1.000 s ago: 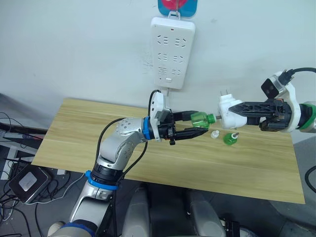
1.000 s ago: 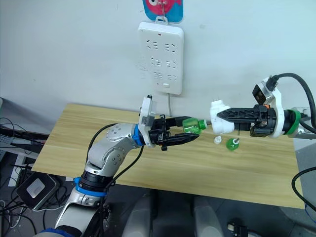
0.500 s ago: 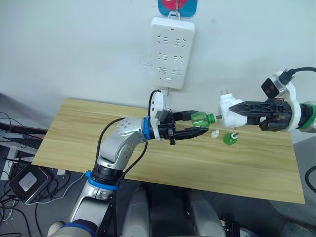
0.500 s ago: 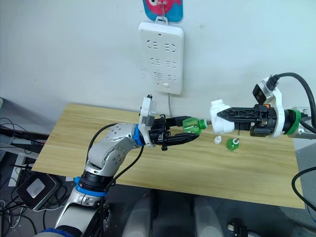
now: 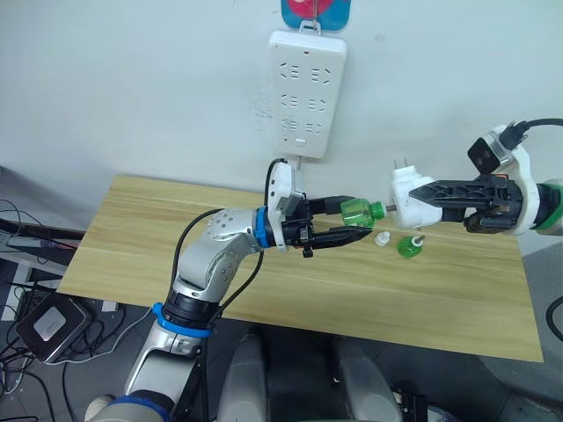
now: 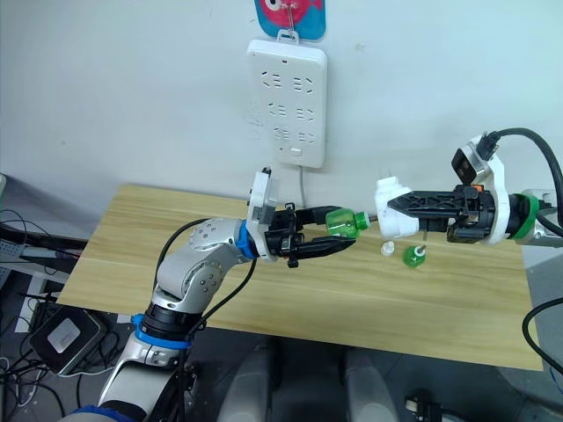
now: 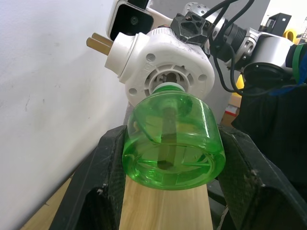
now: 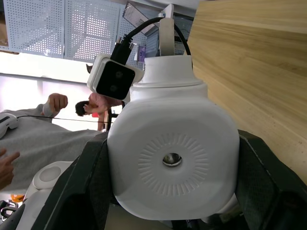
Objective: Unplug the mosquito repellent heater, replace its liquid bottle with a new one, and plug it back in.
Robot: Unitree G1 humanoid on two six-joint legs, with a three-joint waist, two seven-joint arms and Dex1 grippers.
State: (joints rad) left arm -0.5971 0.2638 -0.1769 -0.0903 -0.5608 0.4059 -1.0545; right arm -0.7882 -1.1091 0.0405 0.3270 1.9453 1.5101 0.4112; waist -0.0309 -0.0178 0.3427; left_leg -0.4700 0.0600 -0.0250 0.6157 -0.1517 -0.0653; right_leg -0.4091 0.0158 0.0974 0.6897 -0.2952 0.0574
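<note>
Bottle-swap step, held up over the table — left gripper (image 5: pixel 345 222) pinching the green bottle (image 5: pixel 357 211), neck at the heater (image 5: pixel 409 198) clamped in the right gripper (image 5: pixel 424 200) — next it probably needs screwing home.

Glossy plastic heater (image 8: pixel 172 163) (matt wood table (image 5: pixel 264 290)).

Neck of the green bottle (image 7: pixel 173 143) just outside the underside of the mosquito repellent heater (image 7: pixel 160 67). Right arm cut off by the head view's right edge. Red-and-blue hanger (image 5: pixel 315 9) above the power strip (image 5: pixel 307 79) cropped at top. Small white cap (image 5: pixel 383 238) on the bench (image 5: pixel 264 290) too small to tell apart.
</note>
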